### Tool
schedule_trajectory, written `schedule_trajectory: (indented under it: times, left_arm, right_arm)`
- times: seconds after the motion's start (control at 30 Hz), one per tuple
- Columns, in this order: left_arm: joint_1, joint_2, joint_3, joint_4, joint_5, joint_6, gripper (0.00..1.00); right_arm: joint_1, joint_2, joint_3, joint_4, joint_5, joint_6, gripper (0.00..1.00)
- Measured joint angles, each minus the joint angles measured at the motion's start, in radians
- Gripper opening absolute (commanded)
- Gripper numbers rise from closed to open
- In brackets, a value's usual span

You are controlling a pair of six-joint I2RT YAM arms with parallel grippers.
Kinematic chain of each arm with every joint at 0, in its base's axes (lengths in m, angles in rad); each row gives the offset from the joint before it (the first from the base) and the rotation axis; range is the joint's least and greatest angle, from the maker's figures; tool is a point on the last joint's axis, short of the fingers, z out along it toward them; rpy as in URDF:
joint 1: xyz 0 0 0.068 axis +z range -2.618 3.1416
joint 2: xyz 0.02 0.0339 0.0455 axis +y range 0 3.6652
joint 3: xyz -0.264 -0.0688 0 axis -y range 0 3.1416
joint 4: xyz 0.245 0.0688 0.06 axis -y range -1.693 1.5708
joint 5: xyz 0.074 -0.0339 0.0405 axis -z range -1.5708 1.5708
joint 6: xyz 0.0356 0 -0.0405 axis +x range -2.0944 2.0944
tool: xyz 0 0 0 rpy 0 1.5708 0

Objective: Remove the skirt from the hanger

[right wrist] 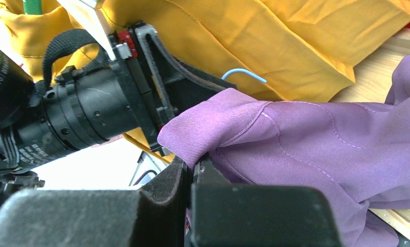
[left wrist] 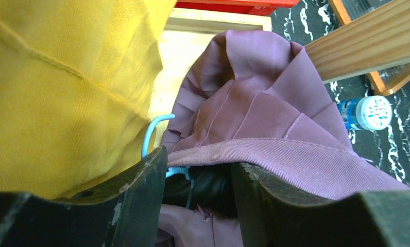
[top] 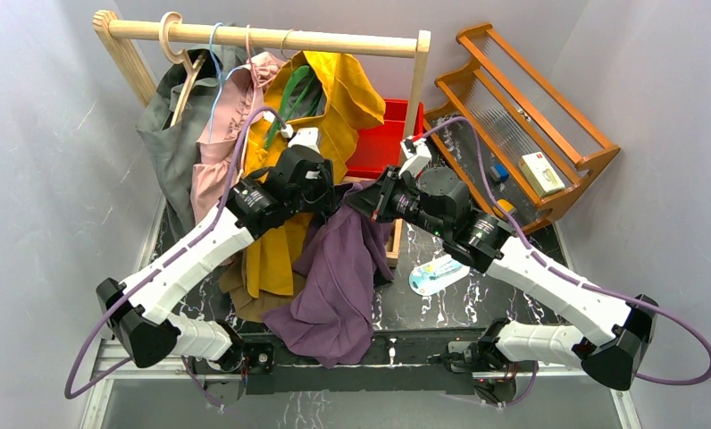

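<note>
The purple skirt hangs in folds from between the two grippers down to the table's near edge. My right gripper is shut on a fold of the skirt's waistband. The left gripper faces it, its jaws apart under the waistband of the skirt. The light-blue hanger shows by the left finger, its hook curling up against the yellow cloth. Only the hook tip of the hanger shows in the right wrist view, behind the left gripper. The rest of the hanger is hidden by cloth.
A wooden clothes rail carries a yellow garment, a pink one and a grey-green one. A red bin stands behind, a wooden shelf at right. A white-capped blue bottle lies on the dark table.
</note>
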Motion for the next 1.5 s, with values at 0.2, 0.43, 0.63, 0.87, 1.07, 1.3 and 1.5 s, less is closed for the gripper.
schedule_trajectory:
  times: [0.2, 0.43, 0.63, 0.87, 1.07, 1.3, 1.5]
  left_arm:
    - [0.0, -0.063, -0.01, -0.022, 0.043, 0.004, 0.6]
    - [0.0, -0.098, -0.015, -0.045, 0.052, 0.011, 0.62]
    - [0.0, -0.074, -0.025, -0.052, 0.035, 0.014, 0.42]
    - [0.006, 0.007, -0.04, -0.032, 0.018, 0.013, 0.29]
    - [0.006, 0.005, -0.044, -0.005, 0.003, 0.041, 0.0]
    - [0.006, -0.018, -0.027, -0.006, 0.053, 0.124, 0.0]
    - [0.006, -0.133, -0.018, 0.009, 0.168, 0.263, 0.0]
  right_arm:
    - [0.0, -0.011, 0.0, -0.016, 0.0, -0.007, 0.0]
    - [0.0, -0.016, -0.006, -0.017, 0.0, -0.011, 0.0]
    - [0.0, -0.021, -0.008, -0.018, 0.0, -0.011, 0.0]
    - [0.0, -0.027, -0.01, -0.021, 0.0, -0.011, 0.0]
    - [0.0, -0.034, -0.011, -0.034, 0.0, -0.011, 0.0]
    - [0.0, -0.043, -0.011, -0.08, 0.007, -0.027, 0.0]
    - [0.0, -0.035, 0.026, -0.203, 0.075, -0.083, 0.0]
